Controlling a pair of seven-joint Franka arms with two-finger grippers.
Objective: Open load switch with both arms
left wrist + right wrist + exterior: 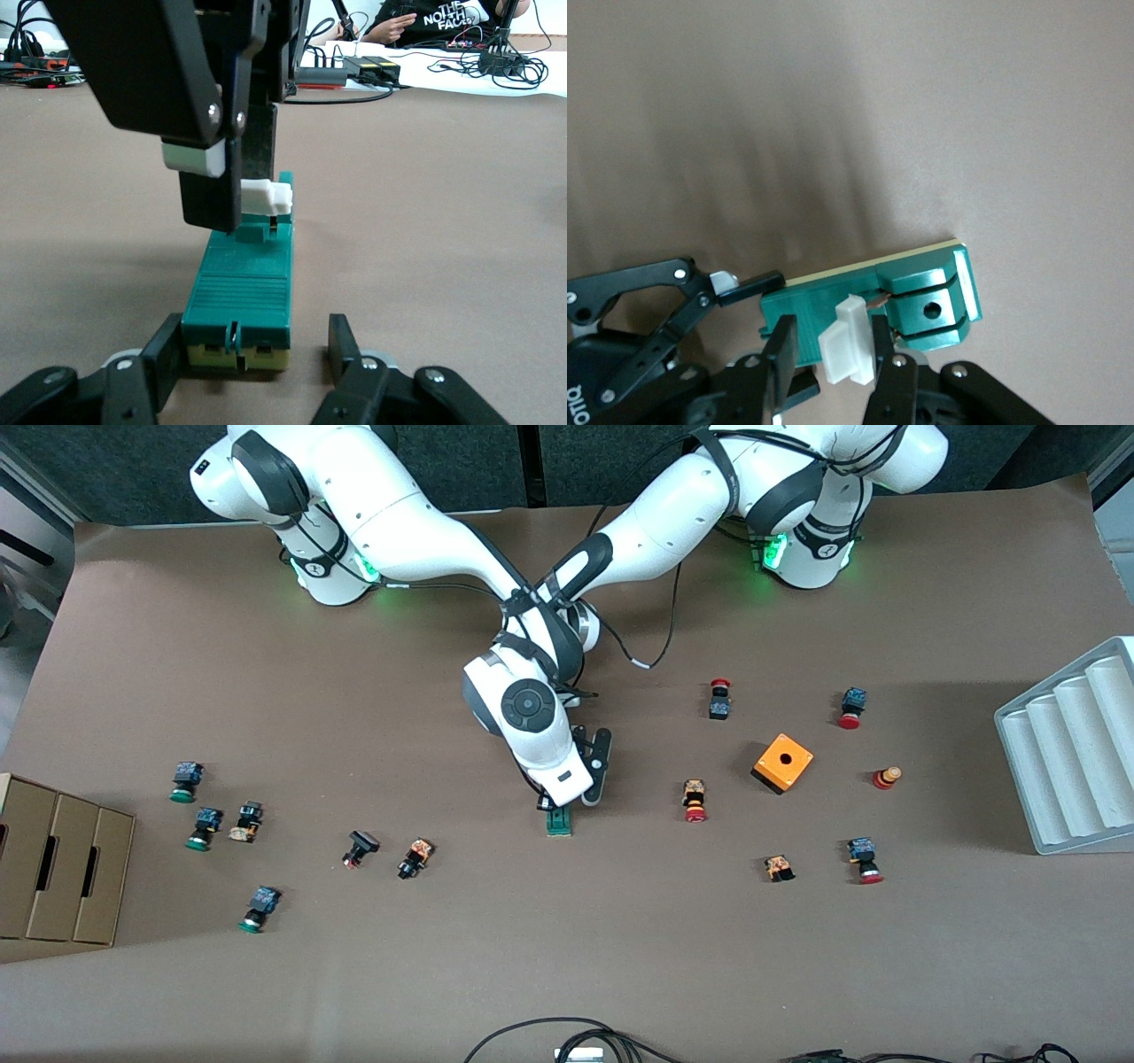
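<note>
The white piece (849,351) of the slim dark-green rectangular load switch (241,290) is pinched by the right gripper (831,350), while the switch's other end sits between the open fingers of the left gripper (257,354), low on the brown tabletop (620,921). The switch lies flat near the tabletop's middle, well apart from the orange cube with a hole (783,763), toward the right arm's end from it.

Slim dark-green load switch (558,821) mid-surface (567,957), orange cube with a hole (782,763) toward the left arm's end, brown cardboard boxes (62,868) at the right arm's end
</note>
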